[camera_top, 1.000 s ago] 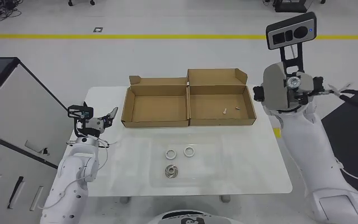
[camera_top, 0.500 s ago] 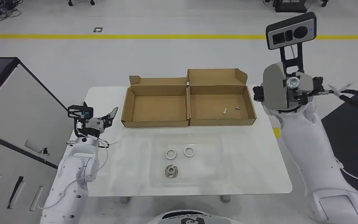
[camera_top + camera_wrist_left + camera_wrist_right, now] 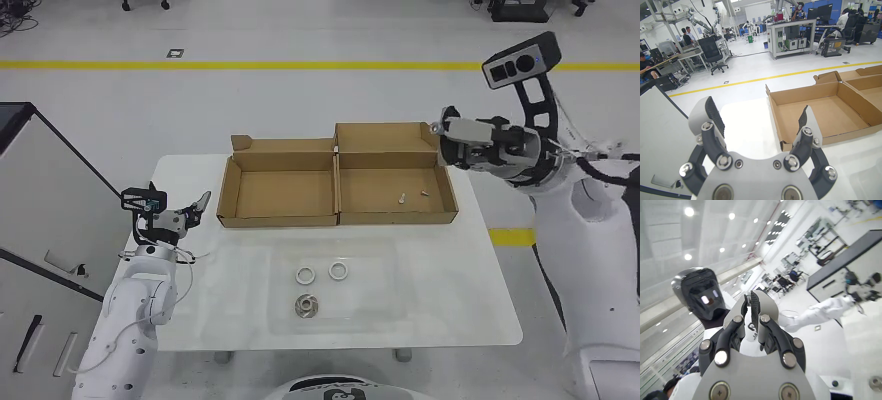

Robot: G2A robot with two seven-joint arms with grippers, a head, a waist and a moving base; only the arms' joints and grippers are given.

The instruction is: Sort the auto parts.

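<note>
Auto parts half sorted: one small coiled part is pinched in my right gripper, raised by the far right corner of the right box.

Its jaws are almost closed on that part, whose end pokes out at the tips, and they point up, away from the worktop. The box floor, where two small pieces lie, sits below and to the near left, so I judge the drop needs a turn downward and inward. My left gripper hangs wide open and empty at the worktop's left edge, just left of the left box. The two rings and the flanged disc lie near and right of it, closer to it than to my right.
</note>
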